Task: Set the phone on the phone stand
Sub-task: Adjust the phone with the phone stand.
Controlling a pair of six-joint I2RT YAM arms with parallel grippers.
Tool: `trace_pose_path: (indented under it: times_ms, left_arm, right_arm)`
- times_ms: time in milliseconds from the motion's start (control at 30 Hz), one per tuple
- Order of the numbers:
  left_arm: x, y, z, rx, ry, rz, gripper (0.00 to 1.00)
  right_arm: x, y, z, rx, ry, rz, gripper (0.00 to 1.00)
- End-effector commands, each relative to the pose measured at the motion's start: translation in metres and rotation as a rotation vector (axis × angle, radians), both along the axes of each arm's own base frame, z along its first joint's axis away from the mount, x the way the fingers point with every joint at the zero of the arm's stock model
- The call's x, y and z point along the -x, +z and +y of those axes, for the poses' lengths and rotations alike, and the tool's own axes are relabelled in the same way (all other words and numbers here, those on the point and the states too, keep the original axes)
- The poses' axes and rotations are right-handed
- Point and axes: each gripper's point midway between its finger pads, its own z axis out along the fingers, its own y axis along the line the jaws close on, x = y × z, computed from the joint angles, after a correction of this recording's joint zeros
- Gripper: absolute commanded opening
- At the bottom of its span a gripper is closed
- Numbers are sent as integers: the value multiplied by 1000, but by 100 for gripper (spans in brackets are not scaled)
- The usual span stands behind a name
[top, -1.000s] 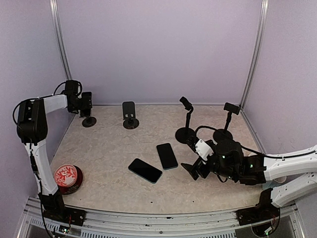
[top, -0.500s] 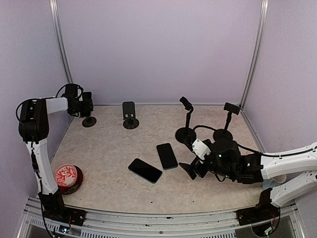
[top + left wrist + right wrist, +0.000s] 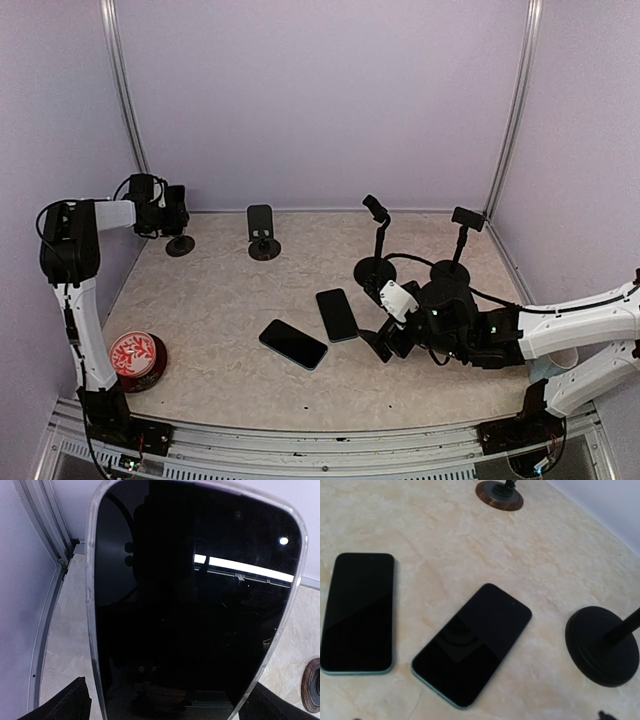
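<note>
Black phone (image 3: 337, 314) lying flat at frame centre, long axis running up-frame. Right gripper (image 3: 380, 345) just right of it, jaws wide, empty; nearer arm. Left gripper (image 3: 175, 215) upper left, jaws wide, seemingly flanking second phone (image 3: 195, 605).

Top view above table (image 3: 220, 300), left wrist close on phone (image 3: 195, 605), right low over phones (image 3: 472, 642)

The left arm (image 3: 85, 330) and right arm (image 3: 575, 320) wear white link shells over black joints, with thin black cables looping alongside. Right of the frame's centre, the right gripper (image 3: 384, 344) is black beneath a white camera block (image 3: 398, 298).
</note>
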Motion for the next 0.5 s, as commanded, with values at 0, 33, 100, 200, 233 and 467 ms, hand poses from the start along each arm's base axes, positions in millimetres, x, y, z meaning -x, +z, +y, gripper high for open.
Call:
trace_pose_path:
  times_ms: [0,33,100,200,233,467]
  left_arm:
    - [-7,-10,3,10,-14,-3,98]
    - [-7,-12,2,14,-18,1,98]
    - [-8,-13,1,20,-20,1,98]
    - [-9,-17,1,22,-21,6,95]
    - [-9,-18,1,24,-20,7,94]
    - [-9,-19,-2,45,-23,9,81]
  right_arm:
    - [-4,13,7,-27,4,-16,100]
    - [-4,14,7,-28,3,-18,100]
    - [-4,13,7,-26,2,-17,100]
    - [-5,12,8,-24,2,-16,100]
    - [-4,12,8,-22,4,-14,100]
    - [-5,11,13,-19,14,-9,100]
